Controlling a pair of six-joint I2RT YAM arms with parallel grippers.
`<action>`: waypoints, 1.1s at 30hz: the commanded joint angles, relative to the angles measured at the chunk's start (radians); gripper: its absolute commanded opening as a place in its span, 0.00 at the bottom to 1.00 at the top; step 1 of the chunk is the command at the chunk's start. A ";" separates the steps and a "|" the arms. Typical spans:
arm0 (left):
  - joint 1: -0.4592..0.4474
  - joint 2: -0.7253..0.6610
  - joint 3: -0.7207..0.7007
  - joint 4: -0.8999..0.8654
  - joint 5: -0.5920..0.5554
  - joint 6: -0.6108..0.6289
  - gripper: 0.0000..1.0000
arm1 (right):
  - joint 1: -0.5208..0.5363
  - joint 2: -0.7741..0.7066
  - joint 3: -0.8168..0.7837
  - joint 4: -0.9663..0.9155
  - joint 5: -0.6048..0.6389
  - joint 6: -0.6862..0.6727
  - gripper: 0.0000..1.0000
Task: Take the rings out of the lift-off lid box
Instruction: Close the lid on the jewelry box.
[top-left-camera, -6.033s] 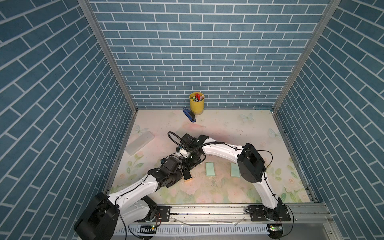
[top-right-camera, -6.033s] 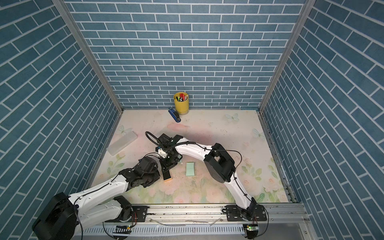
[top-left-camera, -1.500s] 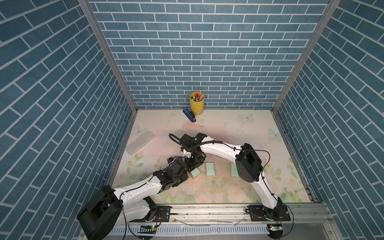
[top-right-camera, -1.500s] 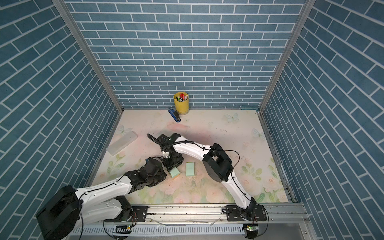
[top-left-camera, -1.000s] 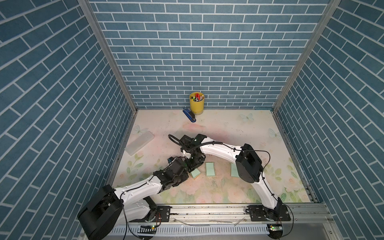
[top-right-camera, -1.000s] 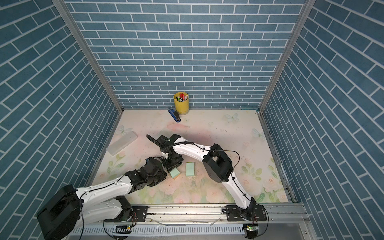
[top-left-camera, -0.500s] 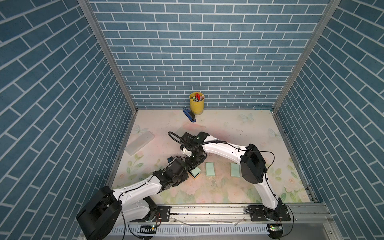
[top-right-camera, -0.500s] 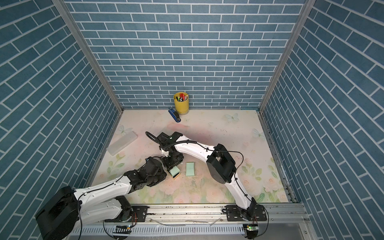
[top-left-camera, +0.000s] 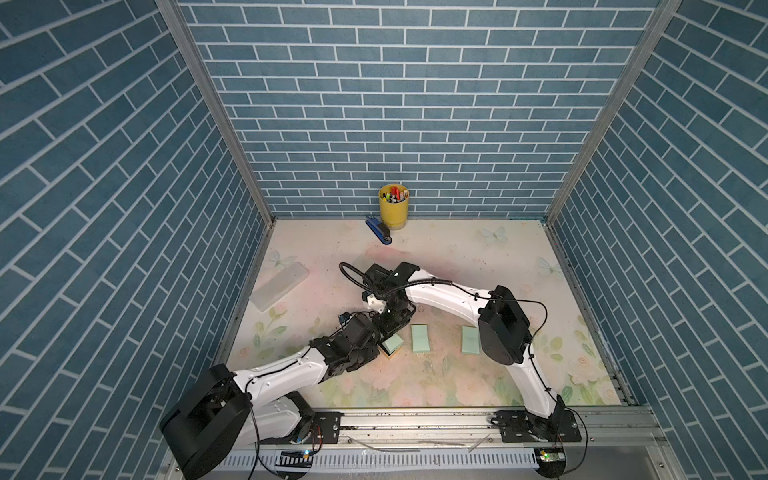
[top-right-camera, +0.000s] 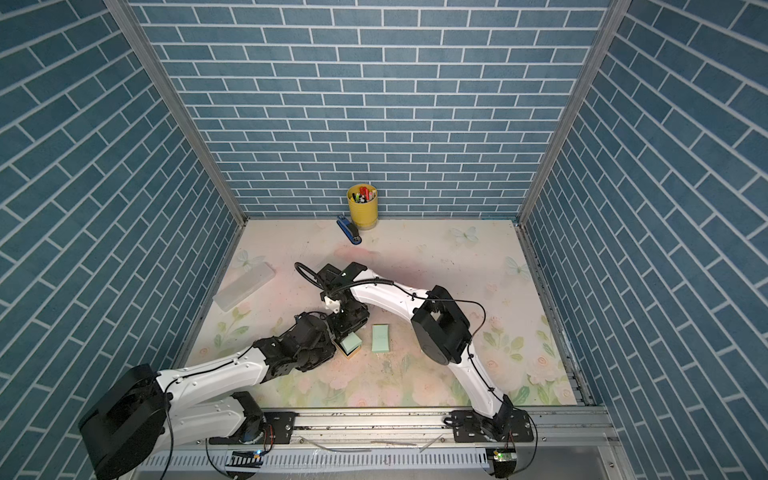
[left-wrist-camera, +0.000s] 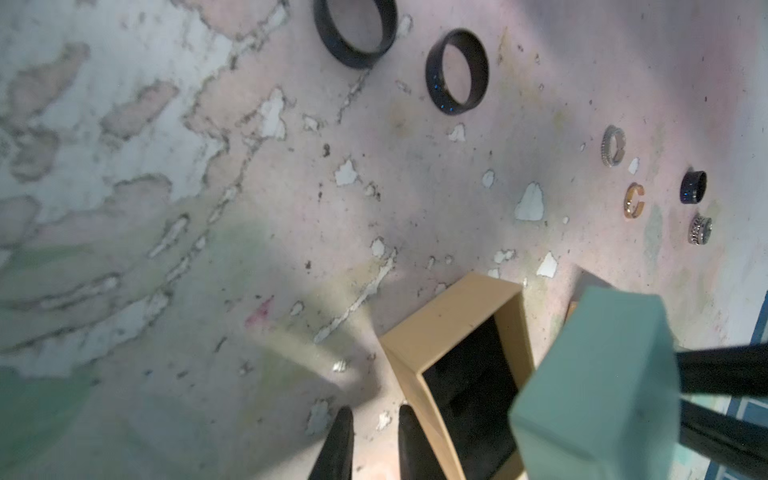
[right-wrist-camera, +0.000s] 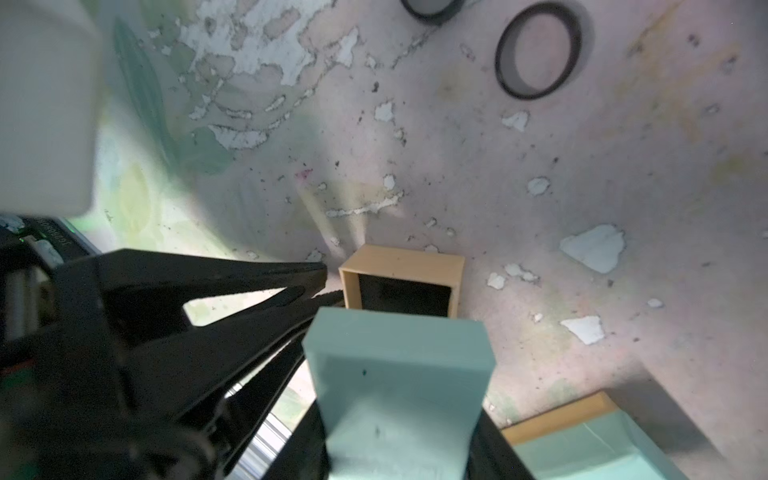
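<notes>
- Right gripper (right-wrist-camera: 399, 432): pinching a mint-green square cardboard lid (right-wrist-camera: 397, 365) by two opposite sides. The lid is held clear of the table.
- Tan cardboard box base with a black lining (left-wrist-camera: 453, 332): stands open on the worn floral tabletop (top-left-camera: 457, 257), below and partly behind the raised lid. In both top views the lid covers most of it and only a tan edge (top-right-camera: 347, 354) and a strip of the black inside show.
- Base interior: only part is in view, and that part is black. Its contents cannot be told.
- Left gripper (left-wrist-camera: 372, 432): fingers drawn almost together, with a thin strip of table showing between the tips and nothing clamped. The tips sit low, just beside the base's outer wall.
- Finger rings (right-wrist-camera: 538, 50): six counted in the left wrist view, all loose on the tabletop outside the base.
- Near pair: a wide black band (left-wrist-camera: 355, 31) and a second black band (left-wrist-camera: 457, 70), side by side and apart.
- Far group of four, close together but not touching: a pale silvery ring (left-wrist-camera: 613, 145), a gold-copper split ring (left-wrist-camera: 633, 200), a small black band (left-wrist-camera: 693, 187) and a dark patterned ring (left-wrist-camera: 700, 230).
- The rings are too small to make out in the top views.
- Two further mint-green flat boxes (top-left-camera: 420, 338) (top-left-camera: 471, 340) lie beside the held lid.
- At the back wall: a yellow cup of pens (top-left-camera: 393, 206), with a blue stapler (top-left-camera: 378, 230) just beside it.
- Near the left wall: a translucent oblong case (top-left-camera: 279, 286).
</notes>
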 joint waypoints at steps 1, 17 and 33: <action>0.006 0.006 0.018 -0.001 -0.001 0.014 0.22 | -0.005 0.024 -0.019 -0.013 -0.015 -0.028 0.48; 0.008 0.030 0.010 0.024 0.002 0.012 0.22 | -0.004 0.033 -0.043 0.001 -0.049 -0.035 0.48; 0.009 0.033 -0.003 0.040 -0.001 0.012 0.22 | 0.003 0.057 -0.040 0.024 -0.079 -0.026 0.49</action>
